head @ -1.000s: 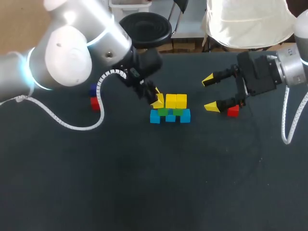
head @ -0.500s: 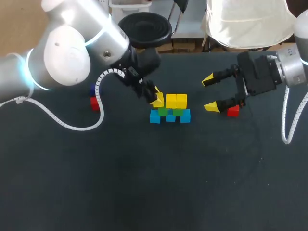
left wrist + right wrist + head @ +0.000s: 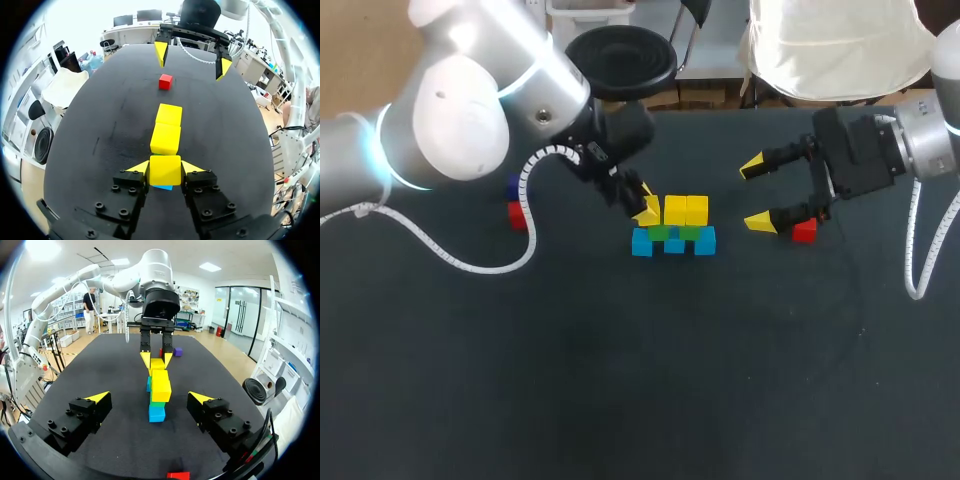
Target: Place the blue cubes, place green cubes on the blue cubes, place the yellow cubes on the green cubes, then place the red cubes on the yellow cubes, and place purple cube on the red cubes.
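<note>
Black table; left gripper clamps yellow cube; right gripper wide

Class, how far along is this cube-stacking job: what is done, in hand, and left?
Done: the blue cubes lie in a row with green cubes on them and two yellow cubes on top. In hand: the left tool grips a third yellow cube at the row's end. Left: a red cube beside the open right tool, another red cube and the purple cube sit unstacked on the table.

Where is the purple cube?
In the head view, the purple cube sits on the left side, just behind a red cube, well left of the stack.
</note>
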Available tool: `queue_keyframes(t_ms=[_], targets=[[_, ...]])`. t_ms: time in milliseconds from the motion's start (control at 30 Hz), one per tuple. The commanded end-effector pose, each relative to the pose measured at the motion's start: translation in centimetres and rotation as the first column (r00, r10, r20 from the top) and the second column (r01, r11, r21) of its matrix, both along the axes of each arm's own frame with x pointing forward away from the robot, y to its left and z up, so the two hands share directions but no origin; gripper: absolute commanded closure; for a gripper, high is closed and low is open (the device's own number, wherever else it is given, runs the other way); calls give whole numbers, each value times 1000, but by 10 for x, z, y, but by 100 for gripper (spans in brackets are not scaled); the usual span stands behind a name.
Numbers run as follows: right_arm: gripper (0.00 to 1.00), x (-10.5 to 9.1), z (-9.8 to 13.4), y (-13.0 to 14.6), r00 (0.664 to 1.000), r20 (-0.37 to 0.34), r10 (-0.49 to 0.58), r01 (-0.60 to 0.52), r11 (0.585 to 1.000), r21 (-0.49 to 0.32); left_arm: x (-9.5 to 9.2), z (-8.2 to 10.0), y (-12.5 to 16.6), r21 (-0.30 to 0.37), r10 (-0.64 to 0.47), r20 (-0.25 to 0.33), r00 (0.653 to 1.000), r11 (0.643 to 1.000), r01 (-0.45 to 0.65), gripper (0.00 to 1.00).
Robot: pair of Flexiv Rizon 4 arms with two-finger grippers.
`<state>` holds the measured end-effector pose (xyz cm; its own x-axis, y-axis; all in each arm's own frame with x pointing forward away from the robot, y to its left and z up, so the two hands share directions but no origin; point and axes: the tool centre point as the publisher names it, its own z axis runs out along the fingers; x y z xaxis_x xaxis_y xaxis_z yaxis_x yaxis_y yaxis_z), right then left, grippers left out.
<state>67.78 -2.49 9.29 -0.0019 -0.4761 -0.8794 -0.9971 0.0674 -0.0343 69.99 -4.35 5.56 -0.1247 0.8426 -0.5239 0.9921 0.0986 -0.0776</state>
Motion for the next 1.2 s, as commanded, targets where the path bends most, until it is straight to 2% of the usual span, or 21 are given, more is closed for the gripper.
queue_keyframes(t_ms=[33,1200], targets=[[0,0,0,0,1000,1,0,0,1000,1,1,0,1,-4,-2,0,1000,1000,2,100],[0,0,0,0,1000,1,0,0,1000,1,1,0,-4,-14,-11,-3,1000,1000,11,100]])
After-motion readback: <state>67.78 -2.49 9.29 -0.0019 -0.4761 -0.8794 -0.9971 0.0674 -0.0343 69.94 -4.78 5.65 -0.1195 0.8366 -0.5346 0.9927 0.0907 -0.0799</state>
